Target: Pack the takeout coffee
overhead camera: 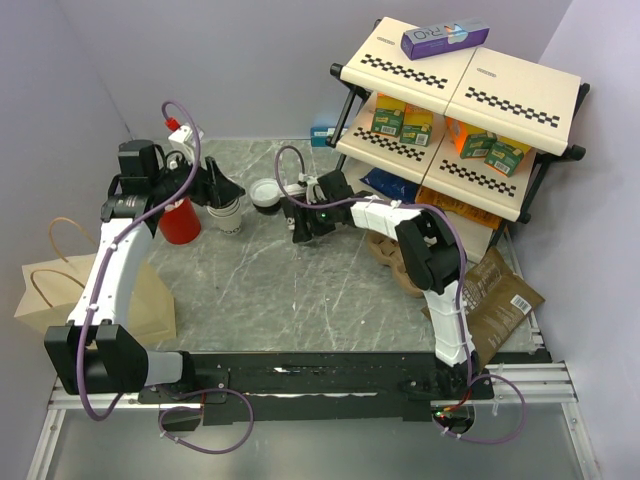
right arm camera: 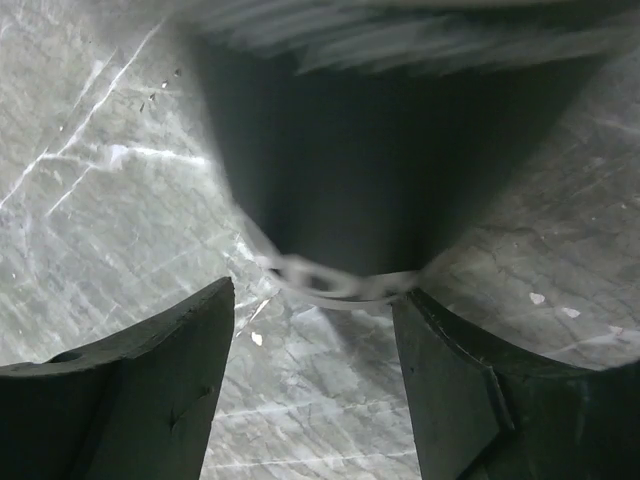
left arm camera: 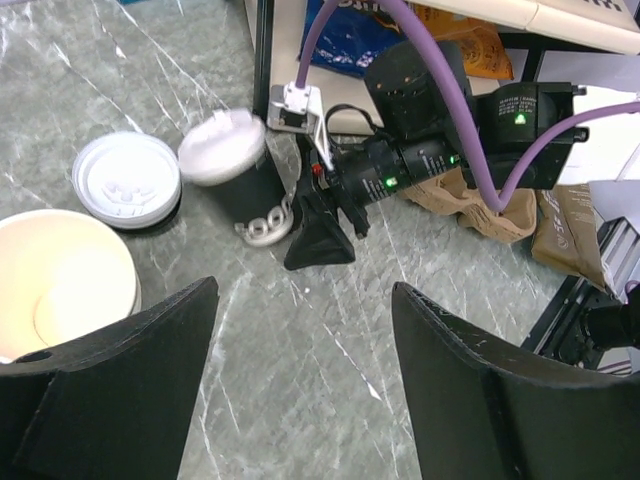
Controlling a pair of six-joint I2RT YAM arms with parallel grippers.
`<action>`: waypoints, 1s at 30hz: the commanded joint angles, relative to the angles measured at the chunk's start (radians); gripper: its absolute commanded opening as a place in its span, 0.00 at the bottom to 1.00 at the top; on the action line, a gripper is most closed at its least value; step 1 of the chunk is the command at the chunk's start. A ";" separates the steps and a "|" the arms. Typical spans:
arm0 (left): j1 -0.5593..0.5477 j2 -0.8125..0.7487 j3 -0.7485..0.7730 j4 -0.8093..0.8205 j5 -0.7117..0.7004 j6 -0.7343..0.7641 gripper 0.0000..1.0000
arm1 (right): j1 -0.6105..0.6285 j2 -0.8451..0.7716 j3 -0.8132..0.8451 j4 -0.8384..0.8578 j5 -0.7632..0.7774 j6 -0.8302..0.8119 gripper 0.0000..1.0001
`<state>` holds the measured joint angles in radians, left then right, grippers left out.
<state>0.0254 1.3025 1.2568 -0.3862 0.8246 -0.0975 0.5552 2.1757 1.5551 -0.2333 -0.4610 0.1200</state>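
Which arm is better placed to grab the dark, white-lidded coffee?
Probably right: its tool is at the takeout coffee, tips flanking its base. The left tool hovers apart, by the cream cup.

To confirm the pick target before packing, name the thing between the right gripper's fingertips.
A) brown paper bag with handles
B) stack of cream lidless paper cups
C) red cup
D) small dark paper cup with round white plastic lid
D: the right wrist view shows the base of the small dark paper cup sitting between the two fingers of the right gripper.
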 commanded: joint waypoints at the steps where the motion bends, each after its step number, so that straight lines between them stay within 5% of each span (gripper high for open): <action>1: 0.005 -0.034 -0.016 0.010 0.014 -0.007 0.76 | -0.009 0.026 -0.007 0.003 0.016 0.010 0.70; 11: 0.007 0.001 -0.016 0.058 -0.068 -0.045 0.87 | -0.038 -0.198 -0.119 -0.069 -0.002 -0.049 0.73; 15: -0.005 0.023 -0.011 0.081 -0.122 -0.080 0.90 | -0.061 -0.301 -0.104 -0.197 0.027 -0.103 0.81; 21: -0.135 0.142 0.078 0.101 -0.215 -0.091 0.92 | -0.123 -0.410 -0.037 -0.284 0.013 -0.112 0.85; 30: -0.194 0.572 0.446 0.029 0.008 0.289 0.88 | -0.178 -0.707 -0.148 -0.357 -0.136 -0.215 0.89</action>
<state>-0.1783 1.7424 1.5845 -0.3401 0.7029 -0.0166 0.3931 1.6180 1.4612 -0.5262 -0.5068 -0.0246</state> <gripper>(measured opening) 0.892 0.879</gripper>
